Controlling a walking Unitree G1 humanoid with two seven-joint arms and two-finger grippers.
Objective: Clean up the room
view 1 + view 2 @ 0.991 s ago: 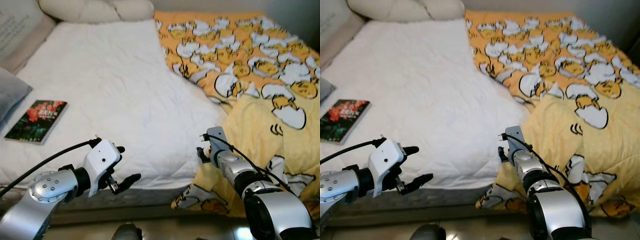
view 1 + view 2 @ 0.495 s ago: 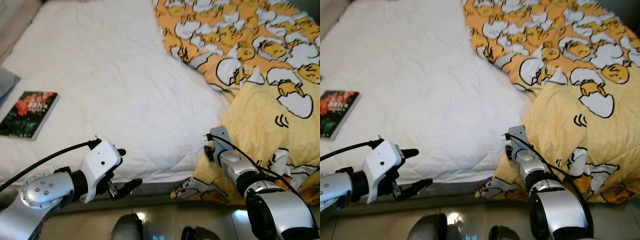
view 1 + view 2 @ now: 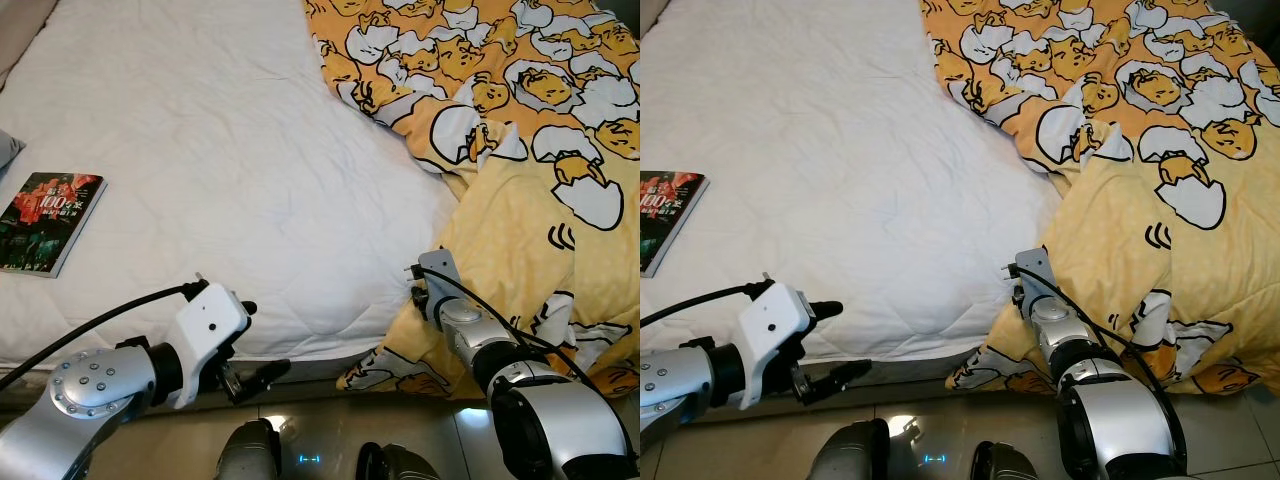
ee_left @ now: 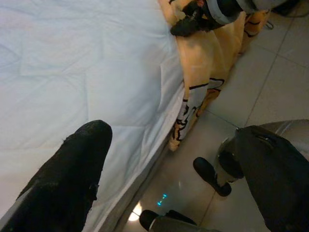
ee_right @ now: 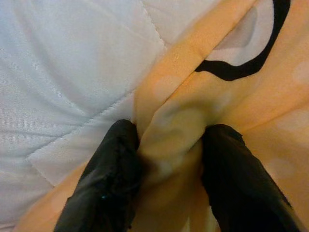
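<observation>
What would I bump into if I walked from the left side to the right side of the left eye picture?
Dark paperback book with red flowers on its cover → left gripper over the bed's near edge → white quilted mattress → right gripper pinching the blanket's edge → yellow blanket with cartoon egg prints.

A wide stretch of white mattress is lying open through the frame's centre and upper left. A book is sitting at the left edge, on that stretch. A bunched yellow blanket is crowding the right side, spilling over the mattress's lower right corner
</observation>
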